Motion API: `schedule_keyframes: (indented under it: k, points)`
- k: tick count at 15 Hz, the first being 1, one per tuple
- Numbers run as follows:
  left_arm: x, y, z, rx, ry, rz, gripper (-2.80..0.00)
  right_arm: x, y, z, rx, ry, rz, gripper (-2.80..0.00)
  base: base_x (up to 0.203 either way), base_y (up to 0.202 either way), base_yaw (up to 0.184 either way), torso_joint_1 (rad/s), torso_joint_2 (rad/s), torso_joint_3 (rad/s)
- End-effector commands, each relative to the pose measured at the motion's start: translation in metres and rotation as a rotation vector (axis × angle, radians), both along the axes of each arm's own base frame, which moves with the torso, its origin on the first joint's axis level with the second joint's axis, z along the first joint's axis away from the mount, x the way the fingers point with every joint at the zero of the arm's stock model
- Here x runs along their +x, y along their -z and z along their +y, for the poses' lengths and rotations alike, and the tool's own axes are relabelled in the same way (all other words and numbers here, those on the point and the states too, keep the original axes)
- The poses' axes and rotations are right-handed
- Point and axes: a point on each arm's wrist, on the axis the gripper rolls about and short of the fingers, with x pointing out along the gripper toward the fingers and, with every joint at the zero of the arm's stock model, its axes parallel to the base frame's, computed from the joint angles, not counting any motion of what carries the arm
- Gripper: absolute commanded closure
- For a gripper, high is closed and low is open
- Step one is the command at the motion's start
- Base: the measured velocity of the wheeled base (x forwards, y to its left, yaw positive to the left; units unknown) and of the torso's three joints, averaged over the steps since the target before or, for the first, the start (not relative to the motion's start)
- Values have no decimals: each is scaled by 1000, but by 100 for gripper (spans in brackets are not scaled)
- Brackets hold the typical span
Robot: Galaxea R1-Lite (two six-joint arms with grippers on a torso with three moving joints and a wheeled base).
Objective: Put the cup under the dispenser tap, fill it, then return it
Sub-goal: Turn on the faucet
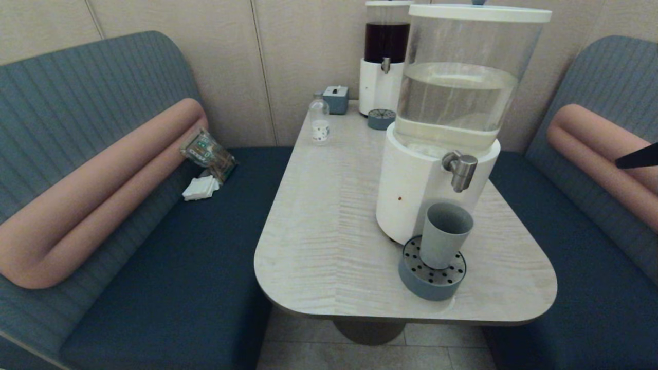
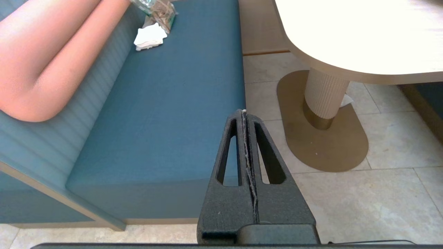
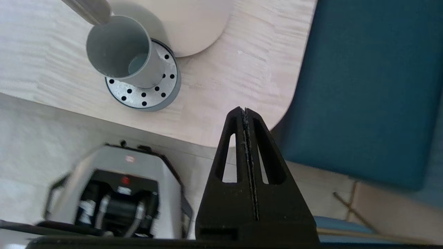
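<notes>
- The small matt grey-blue plastic-looking cup (image 1: pixel 445 234) has a smooth surface.
- The stubby brushed-steel dispenser tap (image 1: pixel 460 169) shows a dull metal sheen.
- The pale wood-grain tabletop (image 1: pixel 329 226) looks matt.
- The dark blue bench seat (image 1: pixel 169 288) looks like cloth.

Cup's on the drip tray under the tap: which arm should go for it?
Right. The right gripper hangs just off the table's near right corner, close to the cup; the left gripper is down by the left bench.
</notes>
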Motion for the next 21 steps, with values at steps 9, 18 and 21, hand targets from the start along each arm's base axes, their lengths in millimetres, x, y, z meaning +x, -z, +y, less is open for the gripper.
schedule_keyframes:
  k: [9, 18, 21]
  points:
    - [0, 0, 0, -1, 0, 0, 0, 72, 10, 49, -23, -153, -21, 0, 0, 0, 0, 0, 0, 0]
    - [0, 0, 0, 1, 0, 0, 0, 104, 30, 82, -14, -226, -39, 0, 0, 0, 0, 0, 0, 0]
    - [0, 0, 0, 1, 0, 0, 0, 107, 33, 84, -14, -228, -30, 0, 0, 0, 0, 0, 0, 0]
